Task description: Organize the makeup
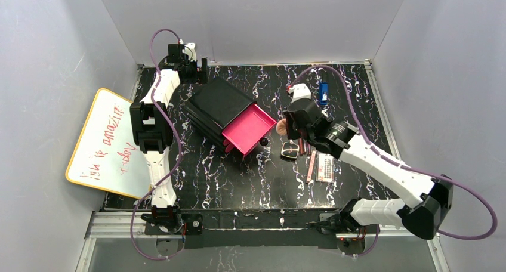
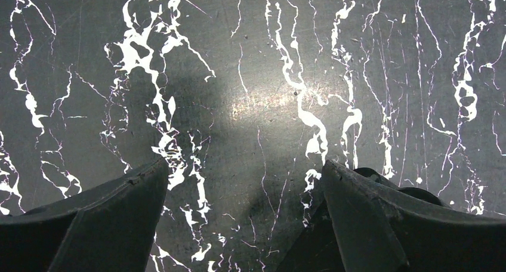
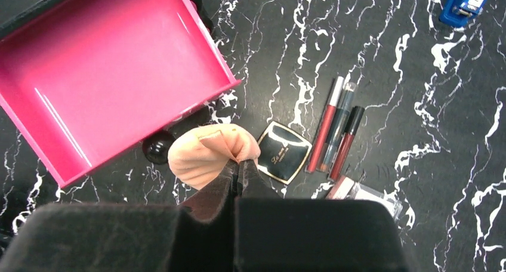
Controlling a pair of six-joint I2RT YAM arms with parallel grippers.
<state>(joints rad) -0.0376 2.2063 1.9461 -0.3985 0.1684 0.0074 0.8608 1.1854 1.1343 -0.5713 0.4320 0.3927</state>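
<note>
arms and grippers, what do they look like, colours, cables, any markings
The left arm and right arm both have white links with black joint housings, and a purple cable loops along each. The left gripper has broad, dark, wedge-shaped fingers. The right gripper is matte black. No markings are legible.

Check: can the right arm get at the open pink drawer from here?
Probably yes. The right gripper, shut on the peach puff, hangs beside the pink drawer, whose open top looks unobstructed.
</note>
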